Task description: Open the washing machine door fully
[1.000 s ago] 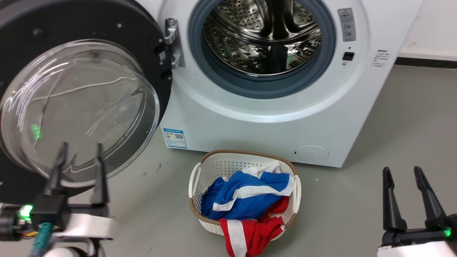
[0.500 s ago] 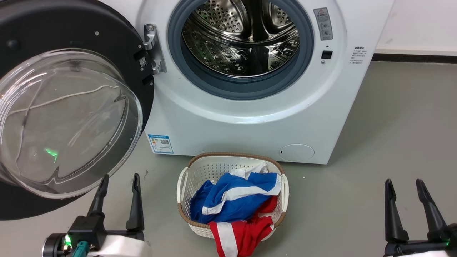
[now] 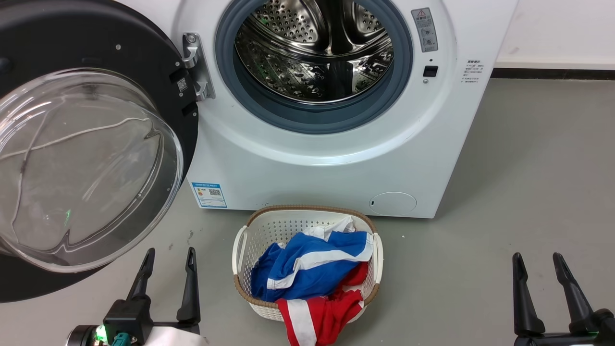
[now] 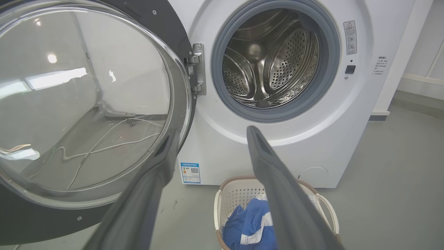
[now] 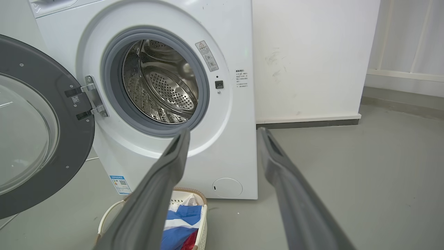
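The white washing machine [image 3: 326, 168] stands ahead with its steel drum [image 3: 317, 53] exposed. The washing machine door [image 3: 86, 163], a black rim around a clear glass bowl, hangs swung out to the left on its metal hinge [image 3: 194, 67]. My left gripper [image 3: 171, 251] is open and holds nothing, just below and right of the door's lower edge and apart from it. In the left wrist view the left gripper [image 4: 211, 131] points between the door [image 4: 86, 104] and the machine [image 4: 312, 146]. My right gripper [image 3: 536, 255] is open over the floor at the lower right, also seen open in its wrist view [image 5: 224, 130].
A white laundry basket [image 3: 307, 210] with a brown rim sits on the grey floor before the machine, holding blue, red and white clothes [image 3: 312, 269]. A white wall with a dark baseboard [image 3: 552, 73] runs to the right. A white cable [image 4: 104, 146] shows through the door glass.
My left gripper has drawn back from in front of the door's glass, down and to the right, and now stands clear of the door. The head camera has shifted. The right gripper has moved a little.
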